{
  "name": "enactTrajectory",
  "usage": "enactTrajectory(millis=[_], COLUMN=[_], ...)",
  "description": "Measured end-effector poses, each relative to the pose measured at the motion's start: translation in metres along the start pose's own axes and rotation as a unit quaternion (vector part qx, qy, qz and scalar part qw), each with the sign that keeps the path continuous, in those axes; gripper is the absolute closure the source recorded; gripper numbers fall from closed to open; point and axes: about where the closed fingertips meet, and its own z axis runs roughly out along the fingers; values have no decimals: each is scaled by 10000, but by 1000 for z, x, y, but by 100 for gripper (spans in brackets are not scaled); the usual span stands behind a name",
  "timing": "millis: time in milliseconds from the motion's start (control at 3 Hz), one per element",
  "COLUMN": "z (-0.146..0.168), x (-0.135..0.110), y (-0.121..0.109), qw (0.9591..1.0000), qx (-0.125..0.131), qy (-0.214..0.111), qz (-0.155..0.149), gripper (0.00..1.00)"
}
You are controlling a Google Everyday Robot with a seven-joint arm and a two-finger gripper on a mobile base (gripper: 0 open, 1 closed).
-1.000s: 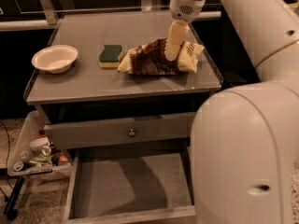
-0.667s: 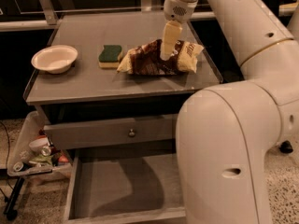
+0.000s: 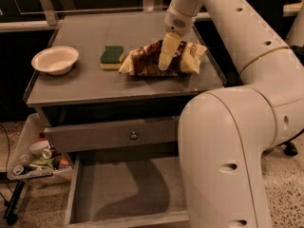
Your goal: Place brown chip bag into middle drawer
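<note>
The pickup seemed in hand: the hand (image 3: 166, 60) met the brown chip bag (image 3: 144, 63) on the bench (image 3: 76, 87), whether clenched I could not tell, and a lift toward the middle drawer (image 3: 109, 190) likely came next.

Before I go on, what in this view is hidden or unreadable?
- Camera view: the pincer is down on the brown chip bag on the cabinet top; whether it has a grip cannot be told.
- The middle drawer is open, but its right side is hidden behind the robot's arm.
- The clutter in the tray at lower left is too small to name.
</note>
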Motion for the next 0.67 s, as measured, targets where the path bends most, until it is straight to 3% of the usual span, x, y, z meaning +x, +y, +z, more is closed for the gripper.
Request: enactTrajectory(millis=[333, 667], z=[16, 20], x=[5, -1], y=[5, -2], qw=[9997, 9998], qx=[-191, -77], qy=[-19, -103], qz=[130, 120], gripper=[0, 18])
